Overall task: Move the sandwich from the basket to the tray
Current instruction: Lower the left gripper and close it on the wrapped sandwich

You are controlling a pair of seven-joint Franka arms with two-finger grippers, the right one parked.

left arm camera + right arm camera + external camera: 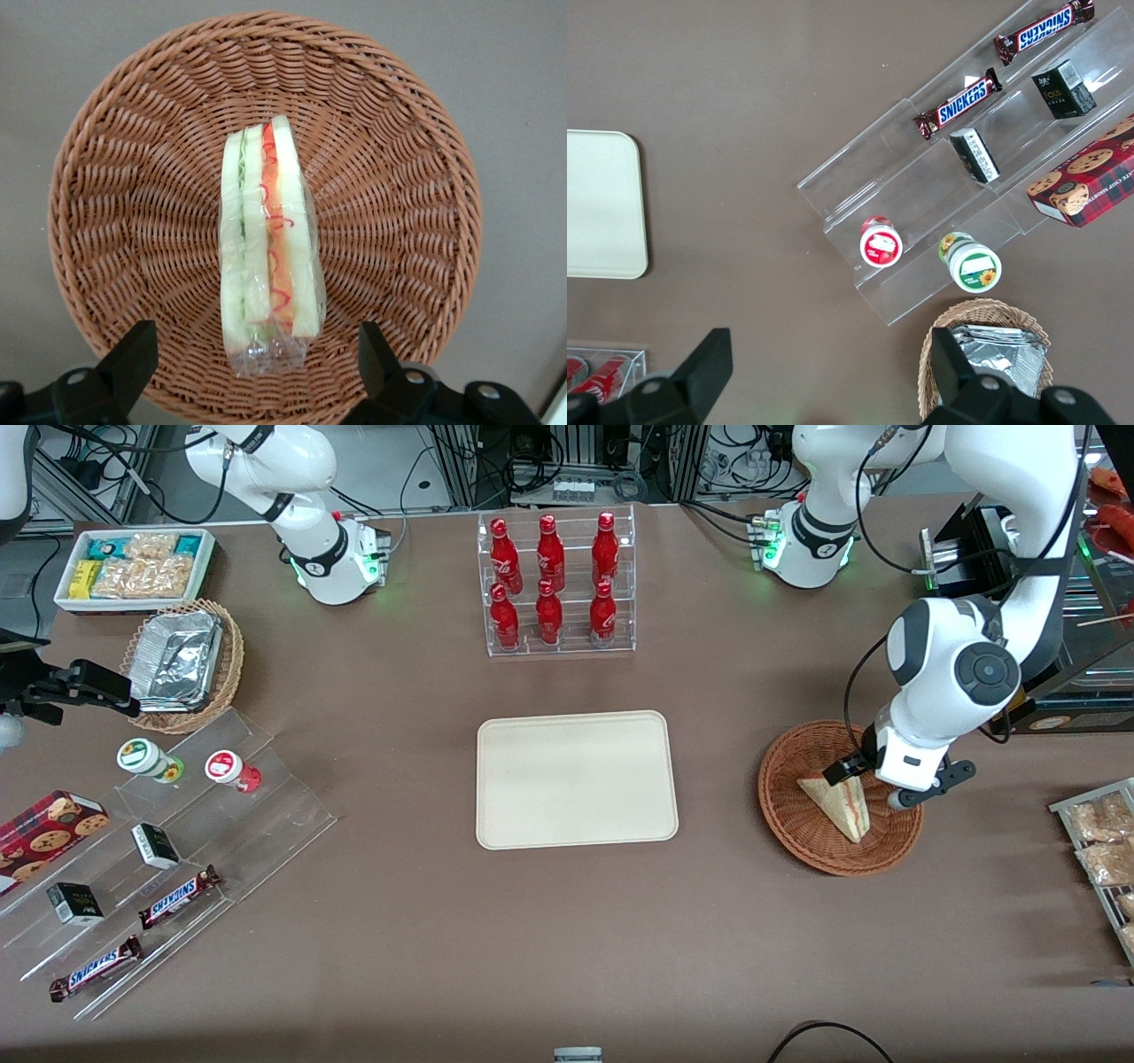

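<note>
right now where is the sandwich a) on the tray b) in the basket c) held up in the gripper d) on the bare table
b: the sandwich lies in the basket, wrapped in clear film, with the open gripper just above it, a finger on each side, not touching it; the tray holds nothing.

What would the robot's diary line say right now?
phase: reaching | gripper: open, above basket | sandwich: in basket, ungrasped | tray: bare

You see a rough woven wicker basket (407, 230), the sandwich (270, 257) in glossy clear film, and the gripper (252, 367) with matt black plastic fingers (133, 354) above it.
</note>
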